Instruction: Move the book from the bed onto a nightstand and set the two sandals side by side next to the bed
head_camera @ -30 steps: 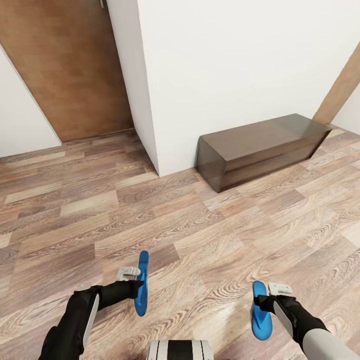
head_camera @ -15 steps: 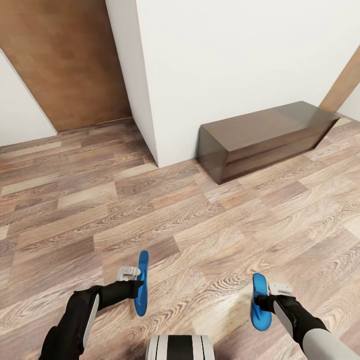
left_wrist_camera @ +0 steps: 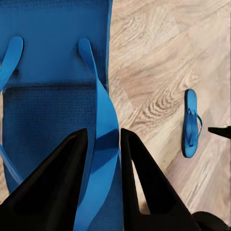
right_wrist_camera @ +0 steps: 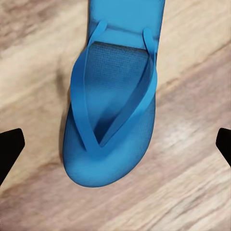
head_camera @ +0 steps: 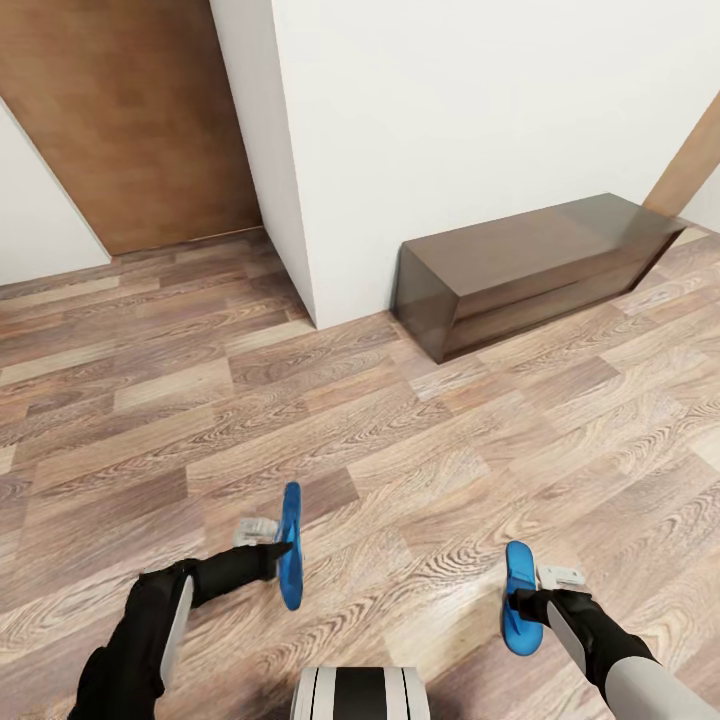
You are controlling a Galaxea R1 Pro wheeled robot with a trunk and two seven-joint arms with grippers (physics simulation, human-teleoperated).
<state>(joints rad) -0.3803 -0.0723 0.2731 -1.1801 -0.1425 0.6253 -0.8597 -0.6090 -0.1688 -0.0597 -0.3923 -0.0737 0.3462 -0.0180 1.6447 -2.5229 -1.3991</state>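
Two blue sandals are in your hands' reach, one at each. Your left hand (left_wrist_camera: 103, 144) grips the strap of the left sandal (head_camera: 290, 545), its dark fingers (left_wrist_camera: 139, 178) closed on the thong, the sole held on edge above the floor. Your right hand (head_camera: 528, 603) has its fingers spread wide at either side of the right sandal (right_wrist_camera: 113, 115); whether anything pinches it, you cannot tell. Both look light, thin and bendy, so judge the strap or sole edge the safest hold. Below lies a brown wood-plank floor (head_camera: 420, 450). Ahead stand a white wall (head_camera: 480, 120), a long low dark cabinet (head_camera: 530, 270) and a wooden door (head_camera: 140, 120).
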